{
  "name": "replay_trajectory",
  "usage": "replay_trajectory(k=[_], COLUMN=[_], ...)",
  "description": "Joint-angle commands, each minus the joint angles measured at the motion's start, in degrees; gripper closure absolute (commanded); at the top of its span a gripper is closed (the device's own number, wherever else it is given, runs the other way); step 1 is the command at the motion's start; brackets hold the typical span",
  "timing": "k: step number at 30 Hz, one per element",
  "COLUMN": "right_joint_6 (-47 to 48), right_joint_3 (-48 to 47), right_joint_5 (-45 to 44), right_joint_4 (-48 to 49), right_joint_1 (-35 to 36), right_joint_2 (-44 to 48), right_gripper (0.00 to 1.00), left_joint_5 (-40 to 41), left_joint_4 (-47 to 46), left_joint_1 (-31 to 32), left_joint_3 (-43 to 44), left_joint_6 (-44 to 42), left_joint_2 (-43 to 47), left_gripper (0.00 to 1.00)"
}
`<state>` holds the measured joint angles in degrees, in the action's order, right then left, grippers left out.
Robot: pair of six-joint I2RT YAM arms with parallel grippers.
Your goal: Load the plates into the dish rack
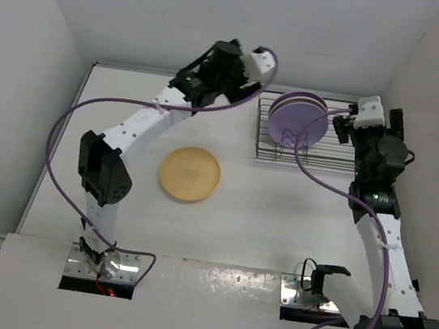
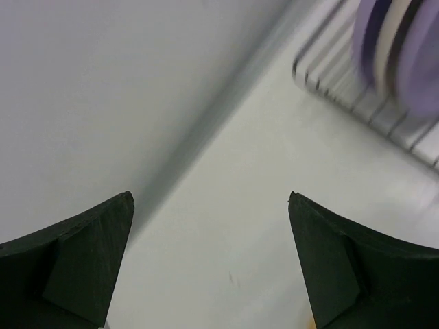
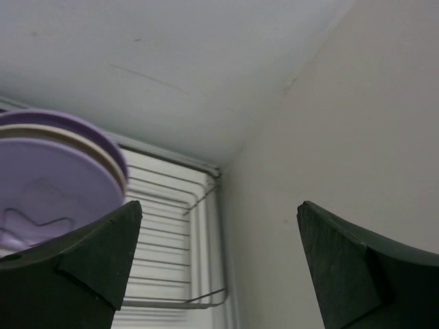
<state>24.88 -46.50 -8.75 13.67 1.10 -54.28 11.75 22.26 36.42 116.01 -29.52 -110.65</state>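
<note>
Left gripper is hanging wide open and empty over the white table, near the far left corner of the rectangular silver wire dish rack. Right gripper is hovering equally spread, with nothing between its fingers, just beside the rack's right end.

Inside the rack, three round plastic plates are standing on edge in a tight row: a lavender plate is facing the arms, a cream plate is sitting behind it, and a second lavender plate is at the back. The upright wires are apparently propping them, which would explain why none is tipping.

The orange-yellow round plate is lying flat in the open, well apart from the rack, on the left arm's side. By that layout, three of four are loaded, and the open jaws suggest either arm is free to go for the last one.
</note>
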Motion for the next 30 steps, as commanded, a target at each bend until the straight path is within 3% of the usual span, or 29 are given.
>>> replay_trajectory(k=[1,4,7,9,12,19,22,24,27,28,30], right_joint_6=[-11.8,-12.8,-12.8,-13.3,-12.4,-10.4,-10.3,-10.0,-9.8,-9.8,-10.0], right_joint_3=[-7.0,-10.6,-11.2,-10.4,-9.2,-7.1,-6.6,-6.2,-6.1,-5.7,-5.5], right_joint_5=[8.4,17.8,25.0,24.8,24.7,23.1,22.9,22.9,22.0,21.9,20.4], right_joint_4=[-12.3,-20.1,-21.2,-21.4,-21.8,-23.8,-23.8,-23.8,-23.2,-22.7,-21.9], right_joint_1=[-3.4,-4.0,-4.1,-4.0,-4.0,-4.1,-4.1,-4.0,-4.1,-4.1,-4.0], right_joint_2=[-1.3,-2.2,-2.4,-2.1,-0.4,3.4,3.9,4.6,5.9,6.2,6.6], right_gripper=[0.05,0.02,0.02,0.02,0.02,0.02,0.02,0.02,0.02,0.02,0.03], left_joint_5=[-10.8,-16.9,-19.7,-21.1,-24.6,-29.6,-30.2,-27.1,-22.7,-21.9,-20.3], left_joint_4=[18.6,22.6,23.3,23.3,24.1,25.2,24.7,24.0,23.3,23.3,24.1], left_joint_1=[-9.0,-15.1,-19.8,-22.7,-24.7,-24.7,-24.2,-23.4,-22.6,-22.1,-22.1], left_joint_3=[-8.4,-13.9,-17.7,-19.5,-23.4,-30.3,-32.1,-32.8,-30.9,-29.5,-23.5], left_joint_6=[8.9,9.5,10.7,12.0,12.0,12.0,13.3,13.9,14.5,15.2,15.2], left_joint_2=[0.8,-0.7,-1.9,-2.6,-3.2,-2.6,-3.9,-4.6,-5.2,-5.2,-5.2], left_gripper=[0.00,0.04,0.19,0.26,0.27,0.29,0.36,0.48,0.91,1.00,1.00])
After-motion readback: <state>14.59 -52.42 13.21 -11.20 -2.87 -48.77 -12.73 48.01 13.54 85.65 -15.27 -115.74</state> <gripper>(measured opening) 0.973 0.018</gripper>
